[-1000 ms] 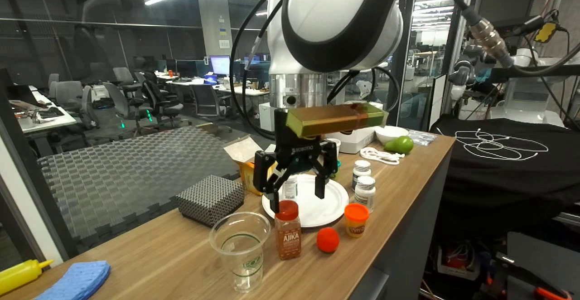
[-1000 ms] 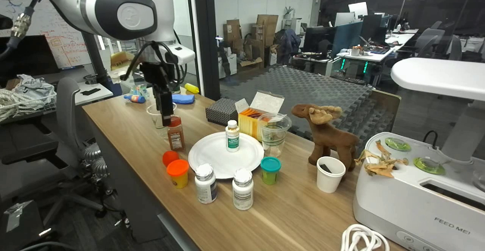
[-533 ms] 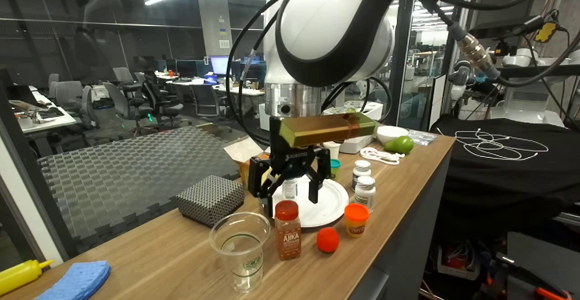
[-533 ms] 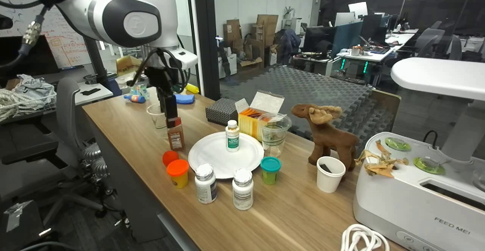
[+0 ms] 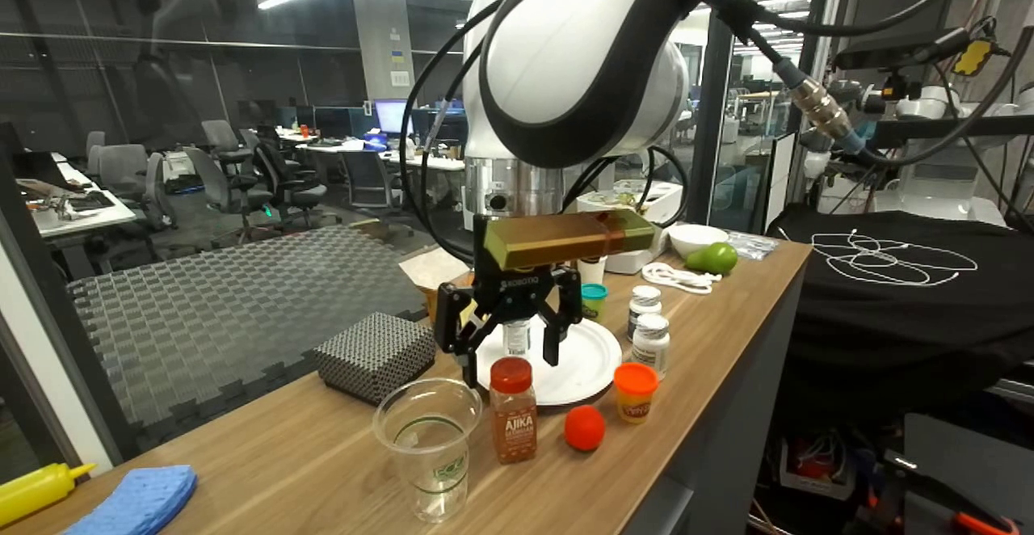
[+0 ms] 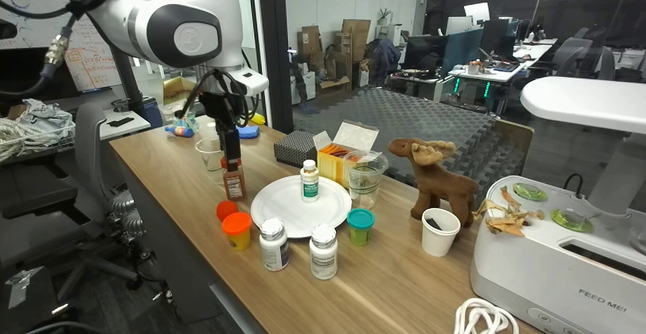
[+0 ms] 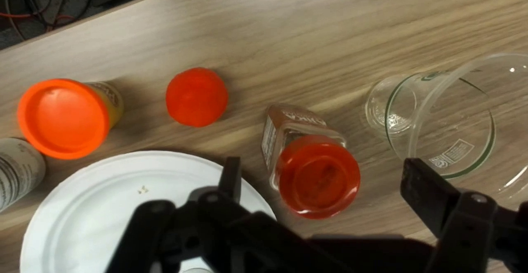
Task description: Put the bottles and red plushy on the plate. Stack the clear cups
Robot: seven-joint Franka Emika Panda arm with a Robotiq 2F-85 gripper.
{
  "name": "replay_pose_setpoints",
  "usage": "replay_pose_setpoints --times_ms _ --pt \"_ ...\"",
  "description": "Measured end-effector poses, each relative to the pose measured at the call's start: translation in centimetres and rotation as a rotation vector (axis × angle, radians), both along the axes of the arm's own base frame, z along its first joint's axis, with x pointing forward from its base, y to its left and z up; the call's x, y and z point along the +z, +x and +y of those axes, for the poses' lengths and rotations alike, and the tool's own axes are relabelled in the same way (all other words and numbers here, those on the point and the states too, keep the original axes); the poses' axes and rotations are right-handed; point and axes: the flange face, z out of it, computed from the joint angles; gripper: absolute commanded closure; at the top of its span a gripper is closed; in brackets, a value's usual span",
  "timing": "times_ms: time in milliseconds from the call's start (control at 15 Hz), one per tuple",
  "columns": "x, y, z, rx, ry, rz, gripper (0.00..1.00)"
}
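Arm (image 5: pixel 557 42): we see it slope in from the top right of an exterior view, the wrist hanging near upright above the worktop (image 5: pixel 283 454).
Fingers (image 5: pixel 551 347): they point down, spread wide apart with nothing gripped; in the wrist view the Ajika bottle (image 7: pixel 313 165) shows in the gap between them, though we cannot tell whether the tips reach its lid.
Ajika bottle: upright between one cup (image 5: pixel 432 446) and the plate (image 6: pixel 280 205); in an exterior view a finger covers part of its lid.
Plate: flat on the worktop, bearing the white-capped bottle (image 6: pixel 309 182); in the wrist view the fingers hide some of it and the bottom border cuts it off.
White bottles (image 6: pixel 323 253): two, upright just outside the plate's rim; the wrist view's left border crops one.
Plushy (image 5: pixel 584 427): off the plate, on the worktop, partly behind the orange tub (image 6: pixel 236 228) in an exterior view.
Cups: well apart; one runs past the wrist view's right border, and we find the other cup (image 6: pixel 364 180) beside the yellow box (image 6: pixel 330 169).
Worktop: its long edge runs past the plushy with a strip of bare wood between; more wood separates plushy and Ajika bottle.
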Motion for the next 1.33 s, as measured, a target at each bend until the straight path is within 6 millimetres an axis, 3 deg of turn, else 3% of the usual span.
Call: replay_pose_setpoints --times_ms 133,200,267,667,1333 --pt "-0.18 0.06 -0.22 -0.013 -0.002 0.003 0.00" --pt "-0.26 0.09 -0.34 -0.019 -0.003 0.005 0.08" --pt "-0.37 0.12 -0.48 -0.026 -0.004 0.007 0.26" --pt "-0.70 0.20 -0.72 -0.050 -0.006 0.014 0.73" --pt "0.23 0.85 -0.64 -0.051 -0.007 -0.007 0.76"
